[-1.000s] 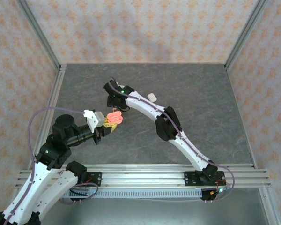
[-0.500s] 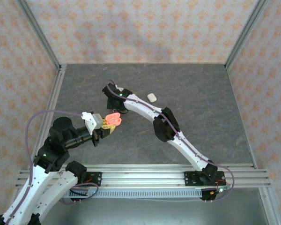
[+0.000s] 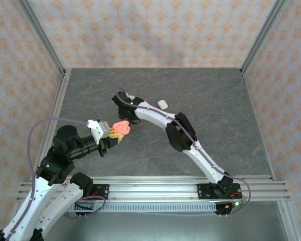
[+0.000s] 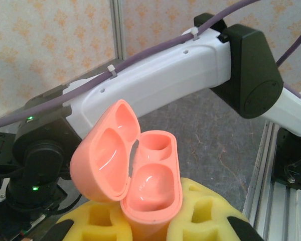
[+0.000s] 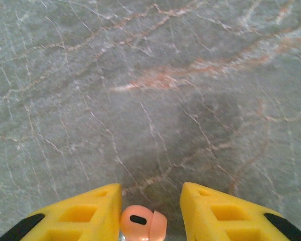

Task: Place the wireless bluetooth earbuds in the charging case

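The left gripper (image 4: 150,222) is squeezed tight on the bottom of the coral charging case (image 4: 151,187) and holds it upright. The lid hangs open to one side, and both little cups inside the case are empty. The right gripper (image 5: 150,207) is just past the case, on its far side, and points down at the table (image 5: 150,75). A coral earbud (image 5: 142,222) sits between its yellow fingers (image 5: 85,213) and touches one of them. I cannot tell if it is pinched. I think the bud must travel toward the case and over its open cups.
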Available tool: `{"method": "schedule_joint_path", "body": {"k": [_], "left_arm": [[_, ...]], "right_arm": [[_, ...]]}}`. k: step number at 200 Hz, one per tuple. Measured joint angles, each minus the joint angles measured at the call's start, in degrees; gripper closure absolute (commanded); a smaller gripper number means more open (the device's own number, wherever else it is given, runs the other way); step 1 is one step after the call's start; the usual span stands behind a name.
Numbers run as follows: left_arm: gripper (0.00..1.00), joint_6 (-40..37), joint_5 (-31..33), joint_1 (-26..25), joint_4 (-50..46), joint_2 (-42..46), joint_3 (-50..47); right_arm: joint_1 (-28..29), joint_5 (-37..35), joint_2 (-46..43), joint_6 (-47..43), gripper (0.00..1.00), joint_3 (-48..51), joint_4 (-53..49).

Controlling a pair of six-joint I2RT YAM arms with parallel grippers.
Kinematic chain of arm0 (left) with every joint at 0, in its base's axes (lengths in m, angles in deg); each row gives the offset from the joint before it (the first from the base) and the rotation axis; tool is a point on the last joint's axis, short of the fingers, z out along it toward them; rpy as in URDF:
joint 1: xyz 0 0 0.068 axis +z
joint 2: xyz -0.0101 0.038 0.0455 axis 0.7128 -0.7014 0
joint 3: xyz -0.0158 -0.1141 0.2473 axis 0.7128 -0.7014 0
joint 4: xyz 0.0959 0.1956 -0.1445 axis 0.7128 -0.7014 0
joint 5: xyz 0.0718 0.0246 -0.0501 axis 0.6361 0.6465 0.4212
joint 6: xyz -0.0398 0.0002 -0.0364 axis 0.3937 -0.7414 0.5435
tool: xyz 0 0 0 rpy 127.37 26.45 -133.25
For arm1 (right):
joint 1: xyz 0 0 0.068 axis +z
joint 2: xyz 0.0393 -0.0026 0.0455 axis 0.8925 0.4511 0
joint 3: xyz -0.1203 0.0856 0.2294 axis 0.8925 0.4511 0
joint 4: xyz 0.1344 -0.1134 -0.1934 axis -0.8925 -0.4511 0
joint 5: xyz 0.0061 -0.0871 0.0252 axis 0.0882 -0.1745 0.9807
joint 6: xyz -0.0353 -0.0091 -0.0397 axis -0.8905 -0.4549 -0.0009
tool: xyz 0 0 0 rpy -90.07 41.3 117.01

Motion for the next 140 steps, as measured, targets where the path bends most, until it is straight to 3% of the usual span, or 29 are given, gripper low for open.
{"method": "schedule_joint_path", "body": {"k": [88, 140], "left_arm": [[1.00, 0.44, -0.02, 0.00, -0.02, -1.97, 0.00], [1.00, 0.44, -0.04, 0.00, 0.07, -3.74, 0.00]], "right_arm": [[-5.07, 1.09, -21.57, 0.85, 0.63, 35.58, 5.77], [-8.11, -0.66, -26.64, 0.24, 0.59, 42.58, 2.54]]}}
